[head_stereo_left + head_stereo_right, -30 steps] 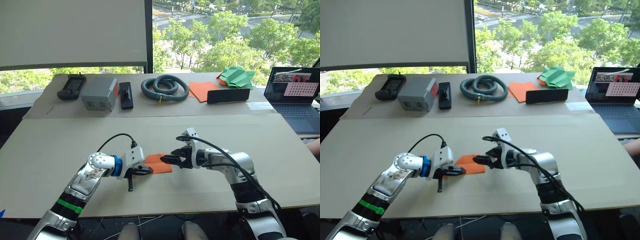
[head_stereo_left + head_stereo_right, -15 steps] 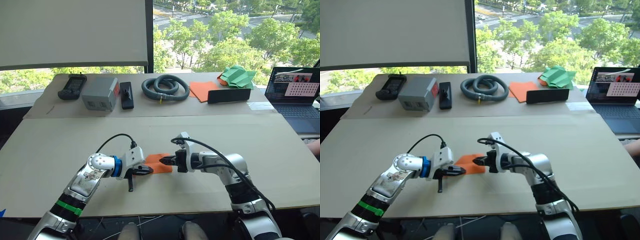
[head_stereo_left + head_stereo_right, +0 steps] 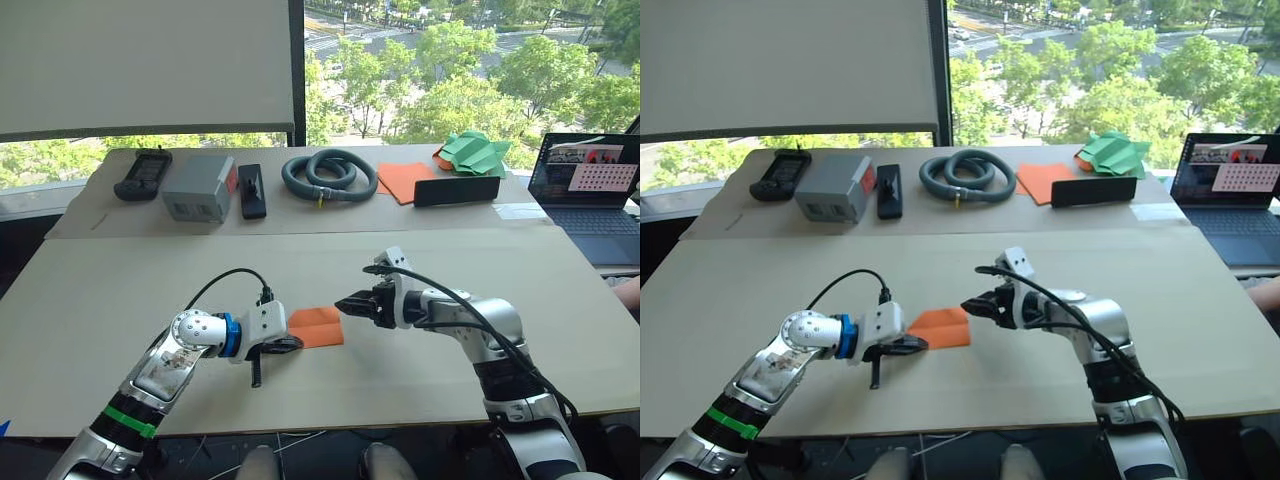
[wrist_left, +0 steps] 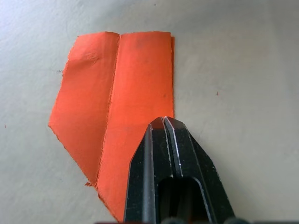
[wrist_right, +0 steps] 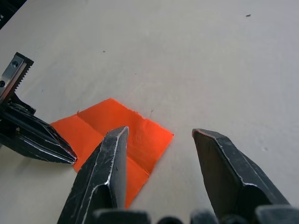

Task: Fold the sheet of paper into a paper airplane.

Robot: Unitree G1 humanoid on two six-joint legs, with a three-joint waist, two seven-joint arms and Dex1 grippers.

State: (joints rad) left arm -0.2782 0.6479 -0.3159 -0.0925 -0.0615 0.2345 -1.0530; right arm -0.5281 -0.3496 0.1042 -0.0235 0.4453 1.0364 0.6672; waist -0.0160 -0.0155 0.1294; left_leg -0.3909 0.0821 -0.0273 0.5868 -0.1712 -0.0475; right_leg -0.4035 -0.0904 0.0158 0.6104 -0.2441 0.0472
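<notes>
Sheet of paper (image 3: 316, 326) flat on near table (image 3: 120, 290), between my two grippers, partly folded: one slanted corner, centre crease running along its long axis, roughly left-right across my front. My left gripper (image 3: 288, 344) nearer, at sheet's left end; fingers pressed together, tips resting on paper, pinning not pinching. My right gripper (image 3: 345, 303) just beyond sheet's right edge, raised, fingers spread, holding nothing. Judgement: right does next fold while left anchors.

Matt orange sheet of paper (image 4: 117, 112), creased, glossy black left gripper (image 4: 164, 126)
</notes>
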